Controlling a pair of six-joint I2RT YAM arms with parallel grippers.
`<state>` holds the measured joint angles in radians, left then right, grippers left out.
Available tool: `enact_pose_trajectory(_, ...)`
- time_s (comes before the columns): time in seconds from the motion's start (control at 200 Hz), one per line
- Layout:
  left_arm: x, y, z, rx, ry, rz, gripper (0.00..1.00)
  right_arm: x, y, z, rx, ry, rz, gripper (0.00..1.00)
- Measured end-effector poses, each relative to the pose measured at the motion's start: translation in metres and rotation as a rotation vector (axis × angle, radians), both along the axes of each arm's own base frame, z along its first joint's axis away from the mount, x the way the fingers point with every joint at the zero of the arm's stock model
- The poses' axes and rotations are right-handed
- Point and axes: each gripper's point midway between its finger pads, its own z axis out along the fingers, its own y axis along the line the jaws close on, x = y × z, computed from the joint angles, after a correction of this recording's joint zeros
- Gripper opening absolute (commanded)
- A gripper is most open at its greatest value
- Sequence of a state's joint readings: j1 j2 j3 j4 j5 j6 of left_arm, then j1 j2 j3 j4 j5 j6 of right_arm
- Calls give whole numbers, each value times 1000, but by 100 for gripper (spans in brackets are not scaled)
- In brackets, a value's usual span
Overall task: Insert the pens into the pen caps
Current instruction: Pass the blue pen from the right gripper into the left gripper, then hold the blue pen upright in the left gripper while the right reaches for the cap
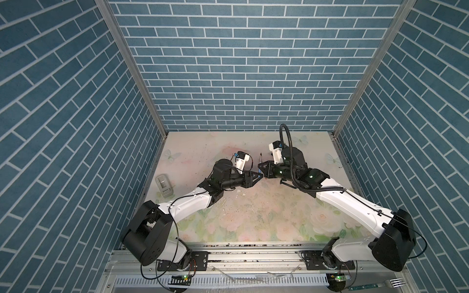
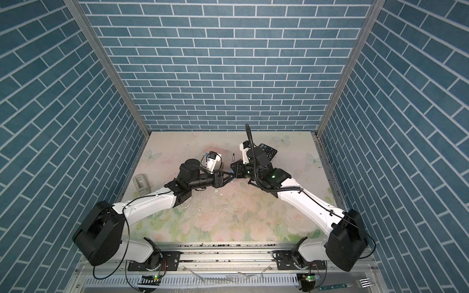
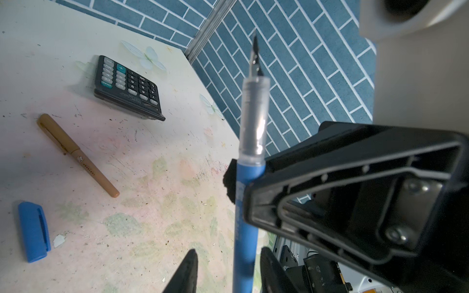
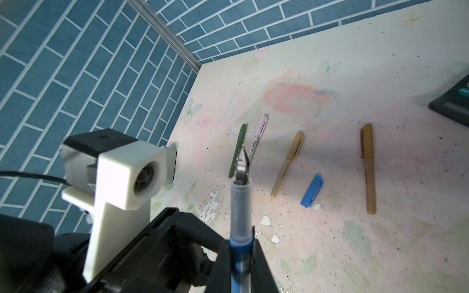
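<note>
1. A fork (image 1: 396,282) lies on the metal ledge in front of the desk (image 1: 253,215), at the right.
2. A grey object (image 1: 164,186) sits near the desk's left edge.
3. At mid-desk the two end effectors meet tip to tip in both top views.
4. The right end effector (image 4: 239,251) is clamped tight on the blue pen (image 4: 239,210). It grips the blue barrel just behind the clear section. The pen is uncapped and held clear of the desk, with its nib pointing away from the fingers.
5. The left end effector (image 3: 228,258) straddles the same barrel farther from the nib. Its fingers are partly apart, with a gap showing on each side of the pen.
6. On the desk beyond lie a green pen (image 4: 238,149) and a pink pen (image 4: 258,137) just beside it, then a tan pen (image 4: 288,165).
7. The blue cap (image 4: 312,191) lies flat between the tan pen and a brown pen (image 4: 368,170), touching neither.
8. The pink, tan and brown pens wear caps. I cannot tell whether the green one does.
9. A calculator (image 3: 129,88) lies farthest, towards the back right corner.
</note>
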<state>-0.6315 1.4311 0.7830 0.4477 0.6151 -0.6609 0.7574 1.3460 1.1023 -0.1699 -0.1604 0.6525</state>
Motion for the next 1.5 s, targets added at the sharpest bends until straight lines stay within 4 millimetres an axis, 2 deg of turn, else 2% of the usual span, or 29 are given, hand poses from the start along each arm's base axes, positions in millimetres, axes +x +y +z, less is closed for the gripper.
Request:
enact_pose_trajectory(0.36, 2, -2, 9, -24, -35, 5, 12, -3, 4, 1, 23, 20, 10, 9)
enact_pose_trajectory(0.51, 1, 2, 11, -28, -47, 19, 7, -5, 7, 5, 43, 29, 21, 27)
enact_pose_trajectory(0.68, 3, 13, 11, -7, -70, 82, 0, -3, 9, 20, 70, 11, 15, 34)
enact_pose_trajectory(0.76, 5, 23, 10, 24, -86, 136, 0, 1, 7, 24, 69, -3, -8, 33)
enact_pose_trajectory(0.915, 3, 61, 4, 113, -136, 290, 0, 14, -4, 16, -3, 12, -101, 12)
enact_pose_trajectory(1.025, 0, 89, 4, 162, -172, 394, 0, 33, 2, -8, -100, 63, -144, 5)
enact_pose_trajectory(1.09, -3, 104, 7, 178, -195, 447, 0, 44, 9, -33, -169, 110, -154, 5)
enact_pose_trajectory(1.175, -8, 120, 11, 183, -216, 500, 0, 57, 18, -75, -262, 185, -160, 6)
enact_pose_trajectory(1.27, -14, 131, 11, 188, -220, 531, 0, 64, 24, -124, -364, 267, -157, 10)
enact_pose_trajectory(1.335, -18, 136, 8, 190, -216, 542, 0, 68, 28, -149, -413, 313, -153, 12)
enact_pose_trajectory(1.41, -23, 142, 3, 193, -207, 551, 0, 72, 32, -171, -459, 352, -150, 16)
enact_pose_trajectory(1.5, -29, 147, -4, 200, -194, 555, 0, 77, 37, -186, -492, 381, -145, 19)
